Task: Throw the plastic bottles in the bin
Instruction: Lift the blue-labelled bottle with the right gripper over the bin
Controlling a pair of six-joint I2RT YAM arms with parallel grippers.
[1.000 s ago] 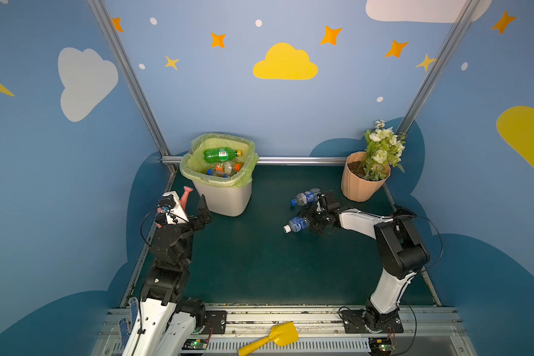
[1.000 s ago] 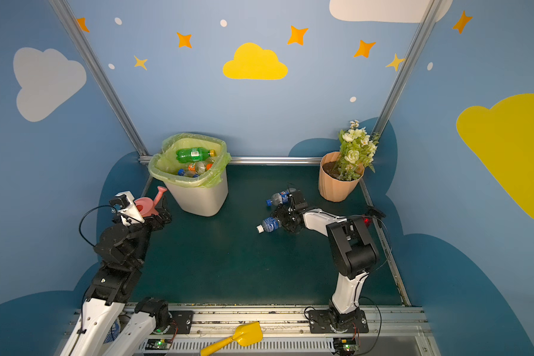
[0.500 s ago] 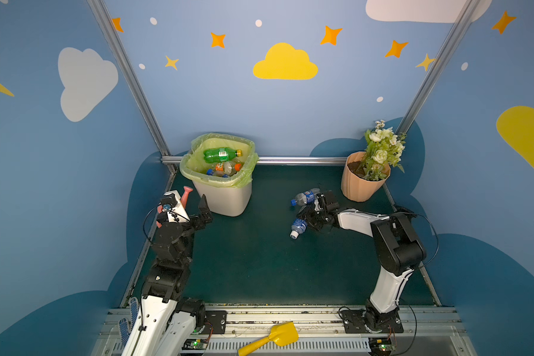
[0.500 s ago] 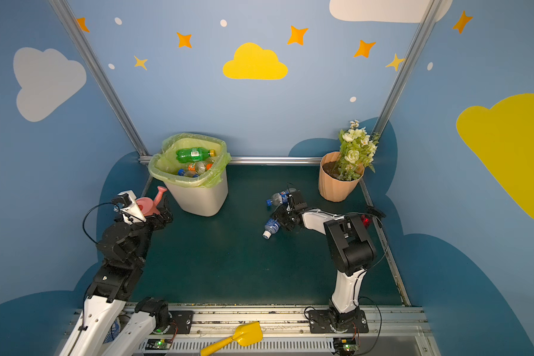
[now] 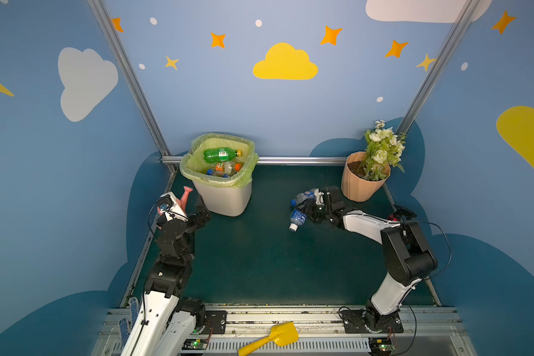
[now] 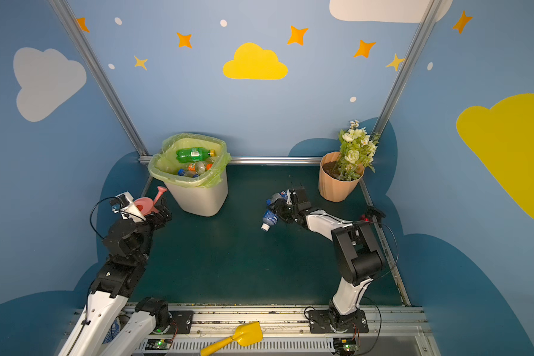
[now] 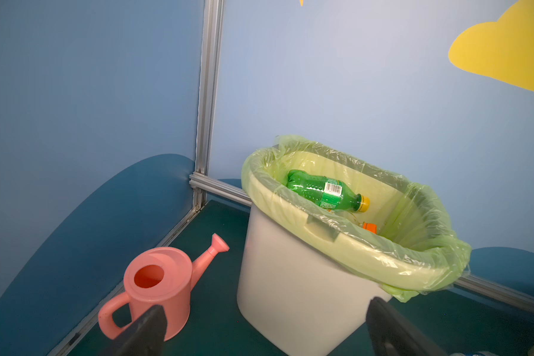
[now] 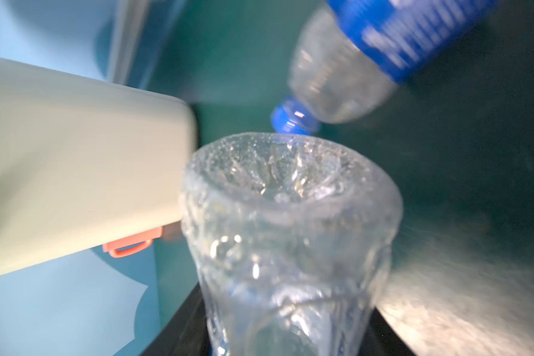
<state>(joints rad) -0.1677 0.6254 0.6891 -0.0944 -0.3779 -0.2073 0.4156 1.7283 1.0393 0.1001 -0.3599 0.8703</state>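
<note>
I count two bottles outside the bin. One clear bottle, with a blue label and white cap, is clamped between the fingers of the right gripper. Its long axis slants, cap low toward the mat and base up toward the wrist. The second bottle lies just behind that gripper, its blue cap pointing toward the bin. In the bin, one green bottle lies across the top, with at least two more beneath; I cannot count the rest. The left gripper hangs spread wide and empty beside the bin, with one pink watering can near it. One flowerpot stands beyond the right gripper.
</note>
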